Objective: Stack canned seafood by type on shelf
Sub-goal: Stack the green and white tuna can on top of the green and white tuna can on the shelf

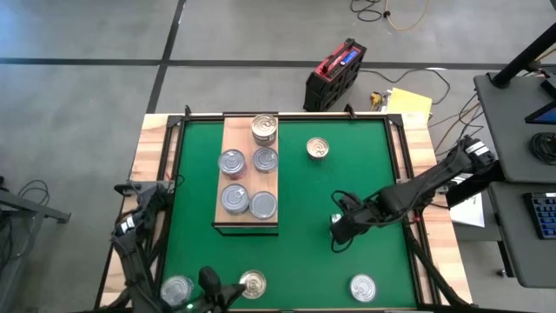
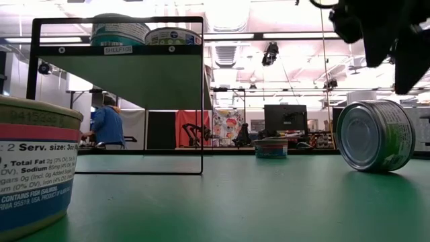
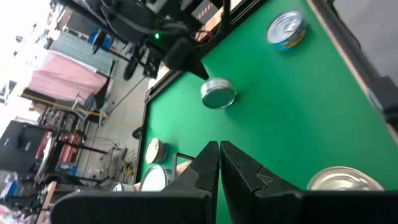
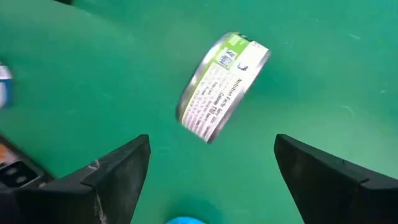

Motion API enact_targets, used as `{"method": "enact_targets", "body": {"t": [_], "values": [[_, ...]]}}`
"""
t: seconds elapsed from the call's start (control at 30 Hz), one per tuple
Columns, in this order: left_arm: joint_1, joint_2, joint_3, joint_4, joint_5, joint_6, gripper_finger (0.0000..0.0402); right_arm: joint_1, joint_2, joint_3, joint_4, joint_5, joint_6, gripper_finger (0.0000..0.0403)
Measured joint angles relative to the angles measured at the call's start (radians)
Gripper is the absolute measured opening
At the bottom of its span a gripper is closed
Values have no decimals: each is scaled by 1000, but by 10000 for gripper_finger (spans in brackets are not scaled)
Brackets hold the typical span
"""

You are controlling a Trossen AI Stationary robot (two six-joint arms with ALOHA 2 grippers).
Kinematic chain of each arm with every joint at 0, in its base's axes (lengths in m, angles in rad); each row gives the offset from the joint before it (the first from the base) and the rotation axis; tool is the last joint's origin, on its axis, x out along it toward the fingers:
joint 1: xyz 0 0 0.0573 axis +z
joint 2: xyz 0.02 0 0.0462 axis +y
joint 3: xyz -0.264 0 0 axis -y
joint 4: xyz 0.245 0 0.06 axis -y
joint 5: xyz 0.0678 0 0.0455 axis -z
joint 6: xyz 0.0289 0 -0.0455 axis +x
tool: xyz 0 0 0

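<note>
We count five tins on the shelf [image 1: 248, 224]; five lie off it, one tipped on edge [image 4: 222, 86] beneath the right gripper [image 4: 211, 165], jaws released. Left gripper [image 3: 219, 163] clenched, empty, well off the shelf.

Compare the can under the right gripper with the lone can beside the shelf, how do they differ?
The tipped can is up on its edge; the lone can lies flat, gold lid up. The tipped can sits just ahead of the open right gripper, unheld; the lone can sits beside the shelf, away from both arms. Both are round tins on the green mat.
</note>
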Motion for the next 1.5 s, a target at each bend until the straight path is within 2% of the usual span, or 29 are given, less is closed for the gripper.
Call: {"method": "enact_targets", "body": {"t": [0.23, 0.43, 0.77, 0.93, 1.27, 1.4, 1.5], "values": [[-27, 0, 0, 0, -2, -44, 0, -15, 113, 59, -5, 22, -39, 334], [-26, 0, 0, 0, -5, -45, 0, -46, 145, 82, -12, 17, -55, 332], [-27, 0, -2, 0, -4, -46, 0, -88, 194, 74, -13, -27, -60, 303], [-26, 2, -2, 0, -4, -62, 0, -96, 218, 74, -10, -58, -62, 263], [-28, 2, -2, 2, -4, -71, 0, -96, 220, 74, -9, -59, -77, 134], [-28, 3, -2, 4, -4, -80, 0, -96, 209, 73, -9, -52, -134, 132], [-28, 3, -3, 5, -4, -104, 0, -79, 204, 74, -11, -9, -241, 132]]}}
